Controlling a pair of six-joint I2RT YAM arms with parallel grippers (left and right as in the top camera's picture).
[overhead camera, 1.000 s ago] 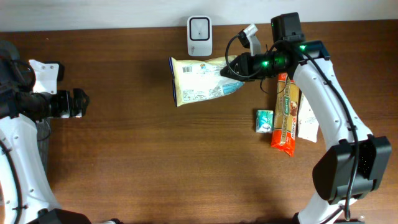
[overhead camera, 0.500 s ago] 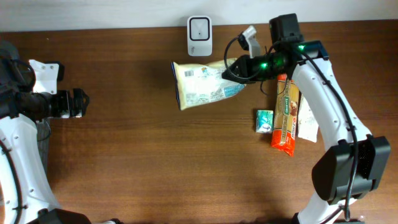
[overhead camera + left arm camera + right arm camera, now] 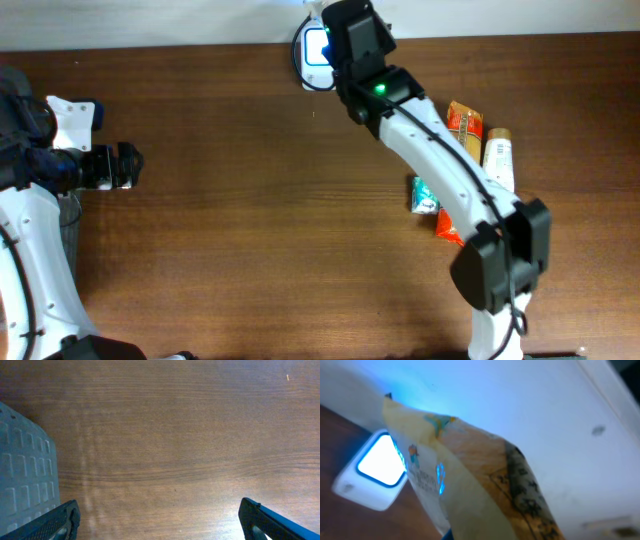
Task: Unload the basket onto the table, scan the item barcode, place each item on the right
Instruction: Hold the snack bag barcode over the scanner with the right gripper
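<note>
Your right hand (image 3: 348, 38) has swung the snack bag (image 3: 470, 485) from mid-desk up to the scanner (image 3: 377, 472), whose window now glows blue. The hand stays clenched on the bag, which hangs just in front of that window at the far edge of the desk (image 3: 250, 230). A read looks close, though you can't tell whether the barcode faces it. Your left hand (image 3: 160, 522) sits released and empty, well apart. The orange packet (image 3: 462, 122), white tube (image 3: 497, 155) and green pack (image 3: 424, 195) lie off the path.
</note>
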